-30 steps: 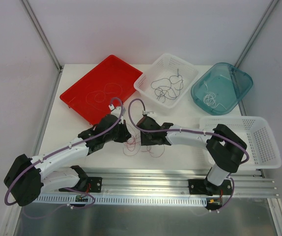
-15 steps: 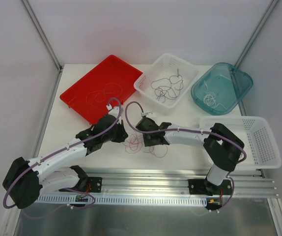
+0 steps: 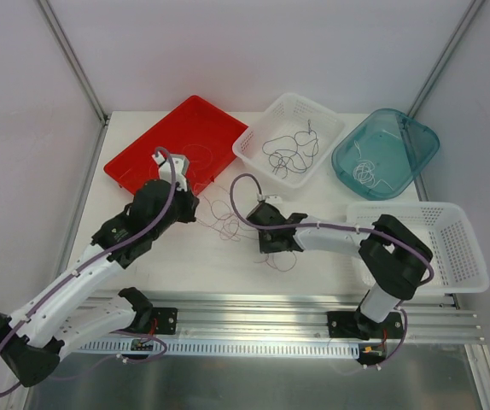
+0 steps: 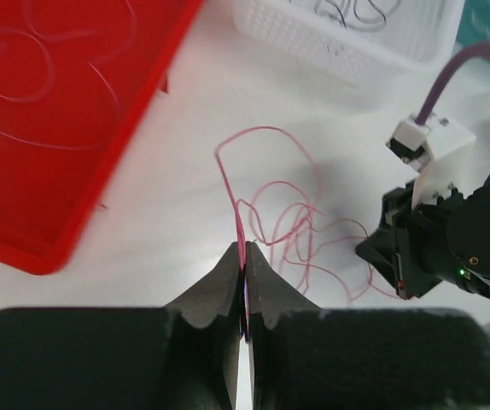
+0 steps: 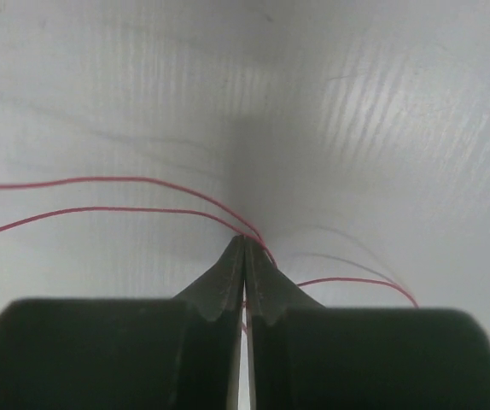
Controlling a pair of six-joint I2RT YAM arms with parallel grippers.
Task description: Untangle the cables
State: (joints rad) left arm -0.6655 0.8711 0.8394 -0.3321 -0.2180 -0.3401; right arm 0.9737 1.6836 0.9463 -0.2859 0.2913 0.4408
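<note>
**A:** Left wrist: left tool [image 4: 243, 256] is pinched shut on one strand of the dark red cable [image 4: 283, 224]. The rest lies in loose loops on the desk [image 4: 181, 145], beside the red tray [image 4: 23, 205].
**B:** Real knots?
**A:** Several crossings mid-tangle. I can't tell knots from plain overlaps. The tray holds another looped wire [image 4: 53, 73], and its colour is lost against the red.
**B:** Right wrist?
**A:** Right tool [image 5: 245, 249] is closed too, gripping red strands at its tips. Two run off left, one goes right. The faint grey lines nearby could be shadow or a second wire, I can't say. How many strands sit inside the pinch is hidden.
**B:** Top?
**A:** The right tool is low over the desk and the left is raised well above it, with the red tangle strung between them. The black cables [image 3: 289, 149] are in the white basket [image 3: 249, 154], the whitish cable [image 3: 364, 171] in the teal bin [image 3: 424, 141].
**B:** How should they pull?
**A:** My read: right holds as anchor, left draws slowly toward the tray. If the loops open, continue. If a crossing tightens, stop and regrip closer to it. No jerks, since thread this thin could slip out or snap.
**B:** Blind spots?
**A:** From above, part of the tangle runs under the right arm [image 3: 330, 235]. The free ends are out of frame in both wrist views.
</note>
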